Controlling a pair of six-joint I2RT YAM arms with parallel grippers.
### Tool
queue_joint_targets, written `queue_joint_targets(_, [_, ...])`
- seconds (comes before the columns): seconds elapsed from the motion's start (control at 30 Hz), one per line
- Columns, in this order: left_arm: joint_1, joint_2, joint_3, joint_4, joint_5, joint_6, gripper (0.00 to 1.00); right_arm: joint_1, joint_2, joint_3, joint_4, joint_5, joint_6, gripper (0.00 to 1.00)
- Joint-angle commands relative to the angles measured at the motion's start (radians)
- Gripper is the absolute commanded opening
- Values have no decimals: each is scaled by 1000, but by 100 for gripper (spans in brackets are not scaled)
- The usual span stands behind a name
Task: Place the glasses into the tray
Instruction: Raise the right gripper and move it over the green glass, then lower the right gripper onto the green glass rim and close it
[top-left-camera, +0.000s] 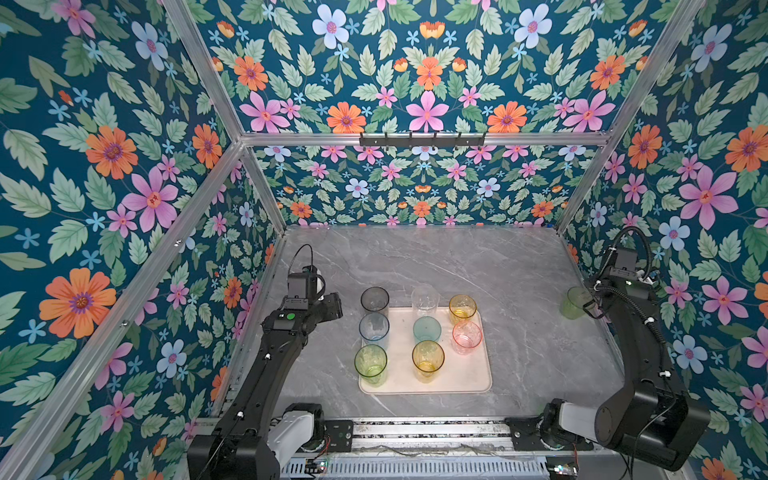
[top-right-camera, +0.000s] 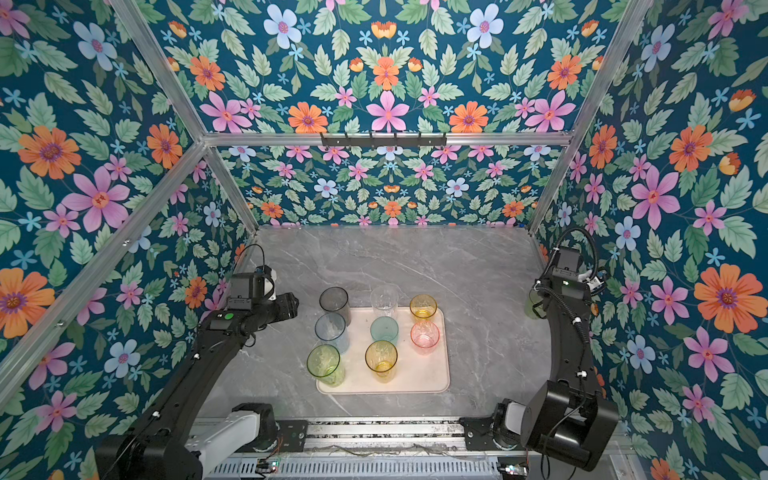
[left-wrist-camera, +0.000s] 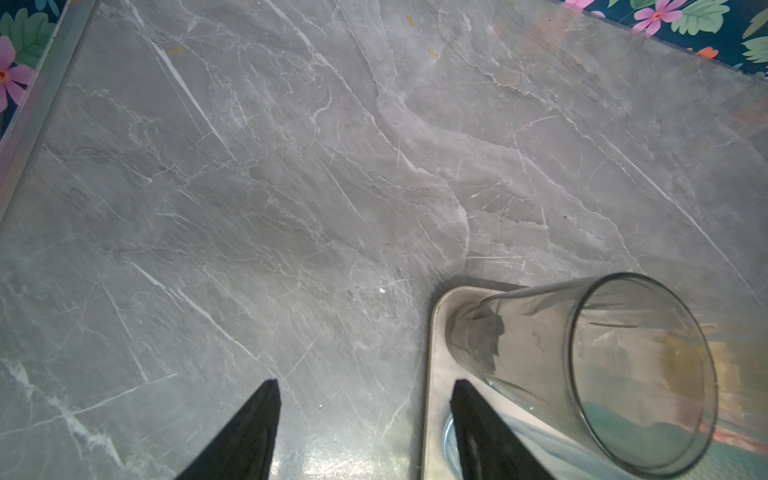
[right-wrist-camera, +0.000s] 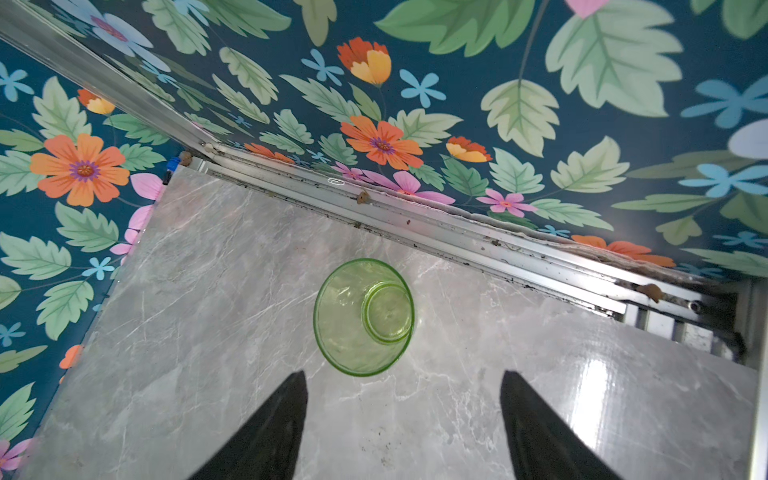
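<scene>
Grey marble-look tabletop, veined in white, with a few small yellowish specks in the left wrist view. Floral wallpaper on every wall: pink, orange and pale blue blooms over teal. Aluminium frame bars along the seams, with a black hook rack on the back crossbar. Grimy edge rail beside the marble. Slotted metal strip along the front.

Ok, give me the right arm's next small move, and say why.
Probably ease the right gripper forward until its open jaws straddle the green glass. That glass stands alone on the table, outside the tray, and sits just ahead of the fingertips, not yet between them.
</scene>
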Motion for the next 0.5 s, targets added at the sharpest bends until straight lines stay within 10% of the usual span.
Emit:
queue_joint_targets(0.0, [1,1,2,14,-2,6,69,-17,15,0,-8,20,48,74])
queue_joint_targets(0.47, [1,10,3,14,-1,6,68,-72,117,-55,110,-99,40,59])
